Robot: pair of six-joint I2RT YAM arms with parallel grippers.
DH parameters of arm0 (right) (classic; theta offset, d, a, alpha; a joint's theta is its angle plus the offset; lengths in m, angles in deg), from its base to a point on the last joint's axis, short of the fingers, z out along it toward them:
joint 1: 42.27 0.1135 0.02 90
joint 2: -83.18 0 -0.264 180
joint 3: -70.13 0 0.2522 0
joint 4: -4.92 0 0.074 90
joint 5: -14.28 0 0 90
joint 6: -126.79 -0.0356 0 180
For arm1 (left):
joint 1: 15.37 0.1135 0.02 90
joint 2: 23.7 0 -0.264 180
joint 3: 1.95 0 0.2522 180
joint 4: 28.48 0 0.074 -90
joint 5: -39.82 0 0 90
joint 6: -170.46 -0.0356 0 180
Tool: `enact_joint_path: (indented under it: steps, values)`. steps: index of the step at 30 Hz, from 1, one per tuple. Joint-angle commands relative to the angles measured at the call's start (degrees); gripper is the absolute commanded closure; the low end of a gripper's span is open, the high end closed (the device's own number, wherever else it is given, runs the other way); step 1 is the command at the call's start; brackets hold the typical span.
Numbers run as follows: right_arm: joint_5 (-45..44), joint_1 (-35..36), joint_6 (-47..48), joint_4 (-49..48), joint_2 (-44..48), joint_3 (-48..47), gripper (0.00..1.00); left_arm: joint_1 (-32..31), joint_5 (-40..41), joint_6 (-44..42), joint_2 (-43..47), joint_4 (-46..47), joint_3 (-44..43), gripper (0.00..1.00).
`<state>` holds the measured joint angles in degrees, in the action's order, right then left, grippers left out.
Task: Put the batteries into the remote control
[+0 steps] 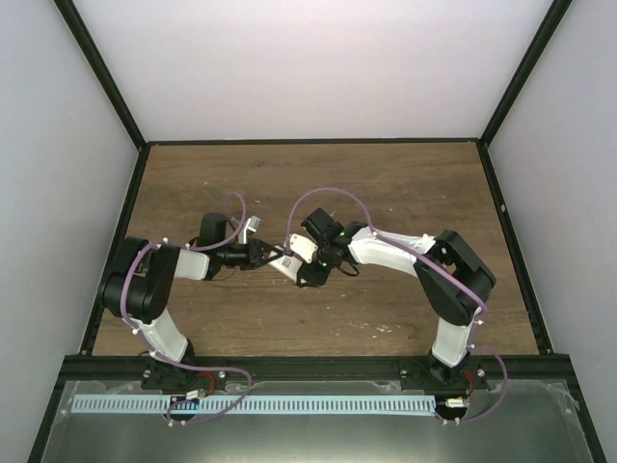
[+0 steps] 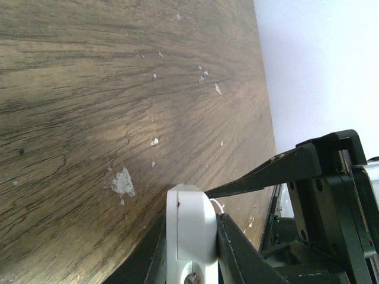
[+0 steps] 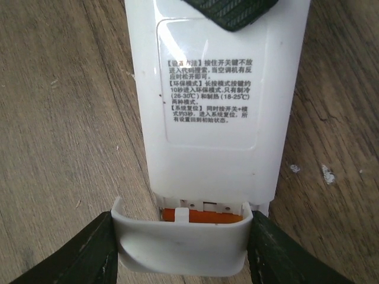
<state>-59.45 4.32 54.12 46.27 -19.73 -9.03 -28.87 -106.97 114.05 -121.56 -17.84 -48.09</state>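
My left tool (image 1: 264,257) is pressed tight on the remote control (image 3: 213,100), holding it label-up over the worktop (image 3: 59,118). My right tool (image 3: 189,261) pinches the loose white cover (image 3: 177,238) by its sides at the open bay, where the batteries (image 3: 201,216) show only as one orange strip. If I push the cover in crooked it could jam on the bay's lip. A hard shove might also slide the remote through the left grip or squirt the cover out of the pinch.

Remote (image 3: 207,89) — white, label side up, lying lengthwise; orange battery (image 3: 201,216) sits crosswise in its open near end — partly hidden.
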Motion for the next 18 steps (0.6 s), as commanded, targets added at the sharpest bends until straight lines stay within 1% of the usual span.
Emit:
enact_joint_path:
  steps: [1, 9, 18]
  values:
    - [-1.52, 0.05, 0.25, -0.72, -0.91, 0.63, 0.52, -0.22, 4.06, -3.48, 0.30, -1.29, -0.36, 1.00]
    - [-5.99, -1.33, 0.10, -1.04, 2.10, 1.45, 0.51, -0.29, 4.03, -3.52, 0.11, -1.29, -0.40, 1.00]
    - [-2.59, -1.73, 0.08, -0.97, 1.64, 1.35, 0.51, -0.26, 3.97, -3.58, -0.07, -1.26, -0.31, 1.00]
